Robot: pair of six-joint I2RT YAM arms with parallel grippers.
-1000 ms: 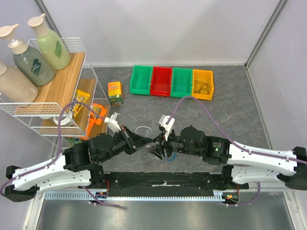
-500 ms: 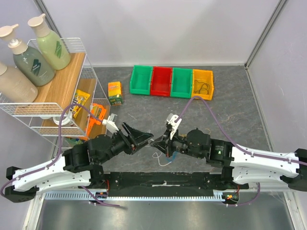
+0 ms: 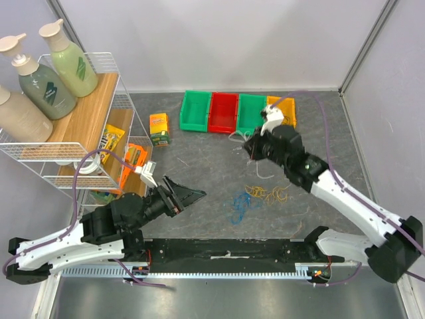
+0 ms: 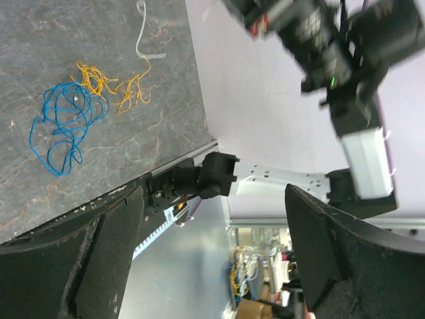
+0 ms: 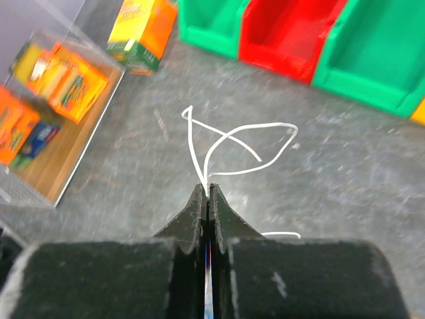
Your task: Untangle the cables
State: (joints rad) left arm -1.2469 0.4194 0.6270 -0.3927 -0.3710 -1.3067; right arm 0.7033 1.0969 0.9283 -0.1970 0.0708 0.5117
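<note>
My right gripper (image 3: pixel 248 147) hangs over the table in front of the bins, shut on a thin white cable (image 5: pixel 232 143) that loops out beyond its closed tips (image 5: pixel 207 193). A blue cable (image 3: pixel 240 206) and a yellow cable (image 3: pixel 269 194) lie loose side by side on the grey table. The left wrist view shows the same blue cable (image 4: pixel 63 126) and yellow cable (image 4: pixel 113 86), with the white cable (image 4: pixel 141 33) hanging above them. My left gripper (image 3: pixel 194 191) stands open and empty, left of the blue cable. A black cable (image 3: pixel 282 123) lies in the yellow bin.
A row of green, red, green and yellow bins (image 3: pixel 224 111) stands at the back. An orange carton (image 3: pixel 159 128) sits left of them. A wire rack (image 3: pixel 99 133) with bottles and packets fills the left side. The right arm (image 3: pixel 345 199) crosses the right half of the table.
The left gripper opened, let go and drew back left. The right gripper shut on the white cable and carried it back toward the bins, leaving the blue and yellow cables on the table.
</note>
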